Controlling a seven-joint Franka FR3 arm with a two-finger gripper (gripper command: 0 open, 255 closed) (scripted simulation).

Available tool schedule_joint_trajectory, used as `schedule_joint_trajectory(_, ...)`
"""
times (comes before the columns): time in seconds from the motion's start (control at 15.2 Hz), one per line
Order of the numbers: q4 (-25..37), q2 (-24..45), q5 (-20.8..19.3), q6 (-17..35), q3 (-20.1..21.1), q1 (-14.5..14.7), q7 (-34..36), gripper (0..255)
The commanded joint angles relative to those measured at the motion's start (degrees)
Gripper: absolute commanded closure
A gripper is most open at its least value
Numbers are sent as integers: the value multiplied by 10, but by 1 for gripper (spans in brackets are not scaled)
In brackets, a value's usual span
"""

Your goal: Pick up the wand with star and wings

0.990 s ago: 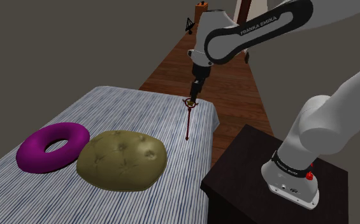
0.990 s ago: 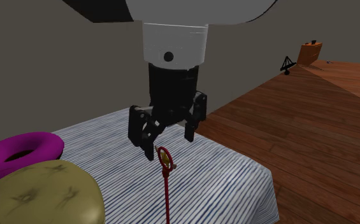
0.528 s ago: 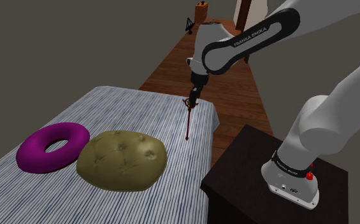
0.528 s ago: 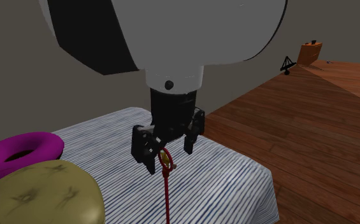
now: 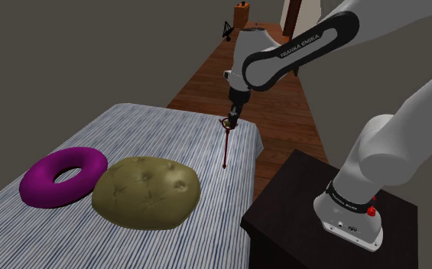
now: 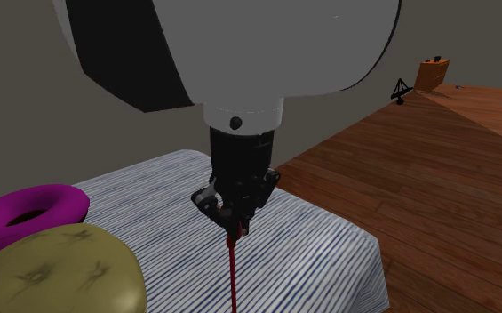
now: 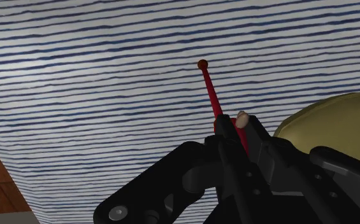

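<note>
Pincer (image 5: 233, 116) at the end of the white arm (image 5: 298, 46) hangs over the far part of the striped bed (image 5: 153, 130) in the shoulder view, pressed onto the head of the wand (image 5: 226, 145). The wand's dark red shaft runs from the fingers toward 6 o'clock, near the bed's edge. An olive cushion (image 5: 147, 192) sits at about 8 o'clock from the wand, and a purple ring (image 5: 63, 177) lies at 9 o'clock from the cushion, just beside it. The dark stand (image 5: 298, 199) is at 4 o'clock from the wand, off the bed, on the wooden floor (image 5: 283, 107).

Second exterior view: the pincer (image 6: 234, 213) points straight down, its fingers closed around the wand's top, and the shaft (image 6: 233, 276) drops toward 6 o'clock. The cushion (image 6: 53, 271) is at 8 o'clock from the pincer and the ring (image 6: 27, 213) at 9 o'clock.

Wrist view: the fingers (image 7: 243, 124) pinch the wand, whose red shaft (image 7: 208, 86) reaches out from the fingertips over the striped cover (image 7: 76, 76) and ends in a small round knob. The cushion (image 7: 325, 121) lies just beside the pincer.
</note>
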Motion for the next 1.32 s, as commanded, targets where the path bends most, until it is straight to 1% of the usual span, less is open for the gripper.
schedule_joint_trajectory(0.0, 0, 0, 0, 0, 0, 0, 0, 255)
schedule_joint_trajectory(0.13, 0, 1, 0, 1, 0, 0, 0, 255)
schedule_joint_trajectory(1.12, 73, -53, -2, -125, -2, -1, 3, 255)
schedule_joint_trajectory(1.25, 73, -53, -2, -127, -2, -1, 3, 255)
